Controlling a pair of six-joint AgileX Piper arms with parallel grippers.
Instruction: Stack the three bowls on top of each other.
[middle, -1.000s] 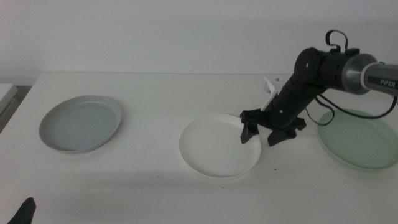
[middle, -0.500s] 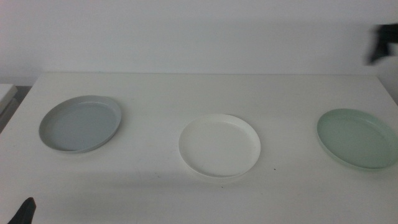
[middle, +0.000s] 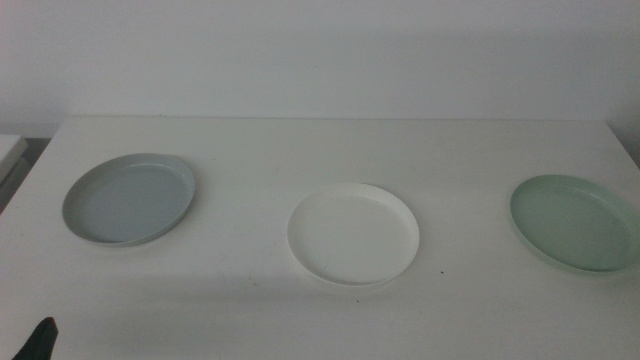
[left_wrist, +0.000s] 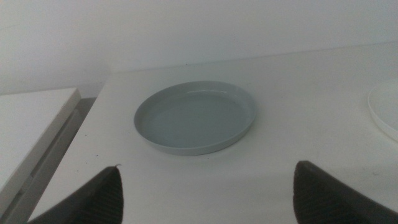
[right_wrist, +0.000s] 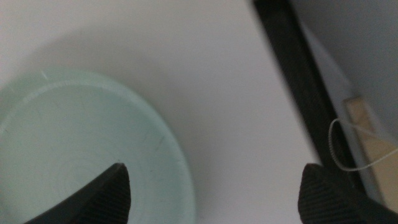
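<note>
Currently spread in a row along the white worktop (middle: 250, 150), all apart and unstacked: grey-blue bowl (middle: 130, 198) at the left, white bowl (middle: 353, 233) in the middle, mint green bowl (middle: 577, 221) at the right. Left gripper (left_wrist: 205, 193) raised near the front left corner, fingers (left_wrist: 93, 199) spread wide and empty, facing the grey-blue bowl. Right gripper (right_wrist: 214, 193) above the mint green bowl's edge near the worktop's right side, fingers (right_wrist: 106, 193) released, grasping nothing.

The left arm waits while the right arm moves, left claw (left_wrist: 205, 196) and right claw (right_wrist: 214, 193) spread wide.
</note>
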